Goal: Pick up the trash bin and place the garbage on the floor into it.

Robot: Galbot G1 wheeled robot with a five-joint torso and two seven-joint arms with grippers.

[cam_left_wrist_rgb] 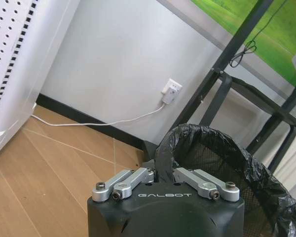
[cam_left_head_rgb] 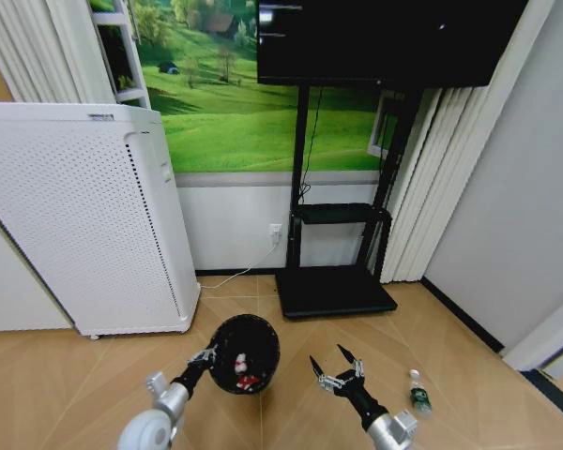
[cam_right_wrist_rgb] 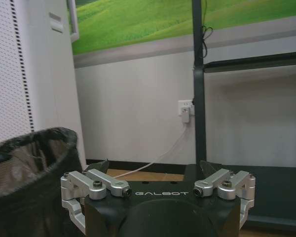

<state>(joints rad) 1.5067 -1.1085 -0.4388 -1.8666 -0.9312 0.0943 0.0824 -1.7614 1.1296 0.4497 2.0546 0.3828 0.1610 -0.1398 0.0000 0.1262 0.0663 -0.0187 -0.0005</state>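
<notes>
Bare wooden floor point(cam_left_head_rgb: 291, 342) lies open between the small black mesh trash bin point(cam_left_head_rgb: 245, 352) and the black base plate of the screen stand point(cam_left_head_rgb: 335, 290) behind it. The tall white perforated appliance point(cam_left_head_rgb: 84, 220) blocks the left side. On the right, floor stays free around the small clear plastic bottle point(cam_left_head_rgb: 418, 393), with the grey wall point(cam_left_head_rgb: 507, 216) beyond.

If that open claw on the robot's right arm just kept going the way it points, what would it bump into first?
Probably the flat black base of the TV stand. The right gripper points forward, beside the trash bin, with bare floor ahead. Depth is hard to judge.
</notes>
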